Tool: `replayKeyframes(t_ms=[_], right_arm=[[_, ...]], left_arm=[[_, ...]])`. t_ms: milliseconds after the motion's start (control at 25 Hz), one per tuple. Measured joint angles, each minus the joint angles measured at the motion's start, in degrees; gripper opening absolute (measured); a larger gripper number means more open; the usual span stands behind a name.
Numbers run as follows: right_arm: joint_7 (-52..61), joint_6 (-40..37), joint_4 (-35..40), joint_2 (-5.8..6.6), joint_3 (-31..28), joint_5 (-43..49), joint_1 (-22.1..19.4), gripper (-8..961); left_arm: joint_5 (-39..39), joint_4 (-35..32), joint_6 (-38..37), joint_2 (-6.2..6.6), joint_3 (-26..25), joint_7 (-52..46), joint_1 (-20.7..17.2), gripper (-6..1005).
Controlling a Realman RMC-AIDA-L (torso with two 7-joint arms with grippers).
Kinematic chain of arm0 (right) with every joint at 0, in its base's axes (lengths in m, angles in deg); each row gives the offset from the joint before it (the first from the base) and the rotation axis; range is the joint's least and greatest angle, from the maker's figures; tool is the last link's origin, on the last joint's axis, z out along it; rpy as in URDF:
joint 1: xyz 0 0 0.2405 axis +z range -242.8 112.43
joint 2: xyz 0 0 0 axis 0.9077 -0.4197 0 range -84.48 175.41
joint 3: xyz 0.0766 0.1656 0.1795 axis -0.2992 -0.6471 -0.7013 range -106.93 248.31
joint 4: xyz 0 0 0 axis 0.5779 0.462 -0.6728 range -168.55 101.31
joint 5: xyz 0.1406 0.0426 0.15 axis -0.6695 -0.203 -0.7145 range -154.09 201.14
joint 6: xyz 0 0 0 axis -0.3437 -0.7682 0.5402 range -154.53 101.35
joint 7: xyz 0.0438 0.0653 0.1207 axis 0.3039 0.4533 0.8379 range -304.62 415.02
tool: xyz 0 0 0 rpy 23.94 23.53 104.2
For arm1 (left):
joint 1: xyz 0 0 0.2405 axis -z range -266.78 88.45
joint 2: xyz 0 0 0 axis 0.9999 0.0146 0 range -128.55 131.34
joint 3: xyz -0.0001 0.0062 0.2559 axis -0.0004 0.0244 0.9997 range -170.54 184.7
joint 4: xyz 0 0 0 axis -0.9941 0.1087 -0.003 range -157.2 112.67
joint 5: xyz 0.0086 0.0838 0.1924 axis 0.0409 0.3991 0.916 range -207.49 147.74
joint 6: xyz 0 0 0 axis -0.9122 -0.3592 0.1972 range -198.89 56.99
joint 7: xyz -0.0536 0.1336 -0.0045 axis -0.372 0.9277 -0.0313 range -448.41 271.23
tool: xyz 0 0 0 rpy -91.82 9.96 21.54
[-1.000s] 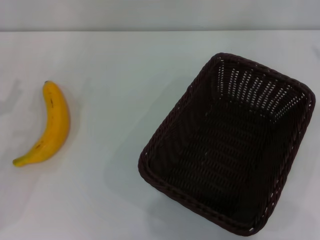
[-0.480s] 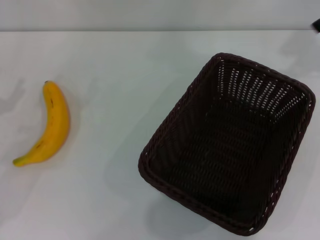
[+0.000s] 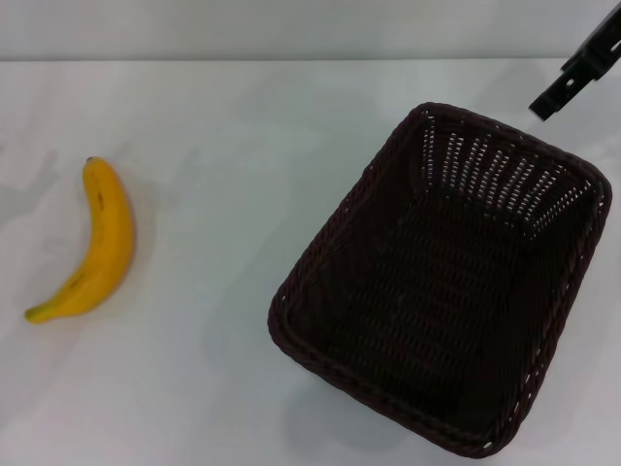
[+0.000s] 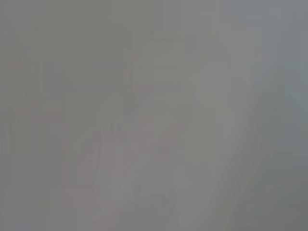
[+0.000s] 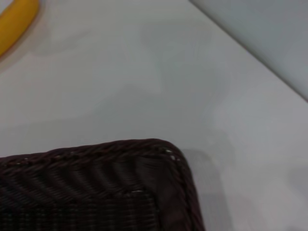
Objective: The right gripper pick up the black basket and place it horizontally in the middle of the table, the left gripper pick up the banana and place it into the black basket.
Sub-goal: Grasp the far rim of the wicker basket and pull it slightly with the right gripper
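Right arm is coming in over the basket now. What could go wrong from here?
The right gripper hangs beyond the black basket's far short side, so it may clip the braided rim. The basket sits skewed on the table; an off-centre grasp could tilt it. The banana lies well clear.

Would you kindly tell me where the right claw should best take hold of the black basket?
Probably the braided rim of the black basket at the middle of its far short side, from above: the basket sits open side up and the right claw hangs just beyond that spot.

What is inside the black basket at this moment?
Nothing: the black basket shows only its bare woven floor. The banana lies apart on the table. The near wall's inner foot is hidden.
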Motion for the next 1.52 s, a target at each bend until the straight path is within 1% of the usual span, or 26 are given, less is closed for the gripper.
replayKeyframes(t_ms=[80, 200, 240, 280, 440, 560, 640, 720, 960, 1080, 1200, 1400, 1440, 1520], right_arm=[[0.6, -0.5, -1.0, -0.4, 0.6, 0.1, 0.6, 850], [1.3, -1.4, -2.2, -1.06, 1.8, 0.2, 1.3, 849], [1.5, -1.8, -2.6, -1.28, 2.2, 0.2, 1.5, 849], [1.9, -2.8, -3.0, -1.85, 3.0, 0.4, 1.6, 836], [2.4, -5.4, -4.0, -3.36, 4.8, 1.1, 1.7, 783], [2.4, -7.6, -6.1, -3.8, 5.1, 1.5, 1.9, 772], [2.2, -9.4, -8.0, -3.86, 5.4, 1.6, 2.2, 773], [1.9, -10.5, -8.9, -4.19, 6.5, 1.6, 2.3, 775], [1.6, -14.2, -12.4, -5.99, 11.9, 1.8, 3.1, 776], [1.5, -15.0, -13.7, -6.71, 12.2, 2.0, 3.6, 776], [1.7, -16.1, -14.1, -7.7, 12.2, 3.4, 3.8, 777], [2.4, -18.4, -14.3, -9.75, 12.2, 7.3, 3.9, 777], [2.6, -18.7, -14.2, -9.9, 12.2, 7.7, 4.0, 777], [4.5, -20.0, -14.0, -10.02, 12.3, 8.6, 4.1, 715]], left_arm=[[0.9, 0.0, -0.3, 0.49, -0.1, -0.2, 0.3, 831], [1.3, 0.0, -0.4, 0.9, -0.1, -0.5, 0.4, 830], [1.3, 0.0, -0.4, 0.95, -0.2, -0.5, 0.4, 829], [1.3, 0.0, -0.4, 0.98, -0.2, -0.4, 0.4, 829], [1.5, -0.1, -0.6, 1.07, -0.1, -0.3, 0.5, 827], [2.6, -0.1, -0.6, 1.15, 0.0, -0.3, 0.7, 826], [3.4, -0.1, -0.7, 1.15, -0.1, -0.4, 0.8, 825], [3.5, -0.1, -0.7, 1.11, -0.2, -0.4, 0.9, 824], [3.5, -0.1, -0.7, 0.79, -0.1, -0.4, 0.9, 821], [3.5, -0.1, -0.7, 0.62, -0.1, -0.4, 0.7, 820], [3.5, -0.1, -0.7, 0.55, -0.1, -0.2, 0.5, 819], [3.5, -0.1, -0.7, 0.46, 0.0, 0.0, 0.3, 816], [3.5, -0.1, -0.7, 0.44, 0.1, 0.1, 0.2, 816], [3.6, -0.1, -0.6, 0.4, 0.1, 0.5, 0.0, 815]])
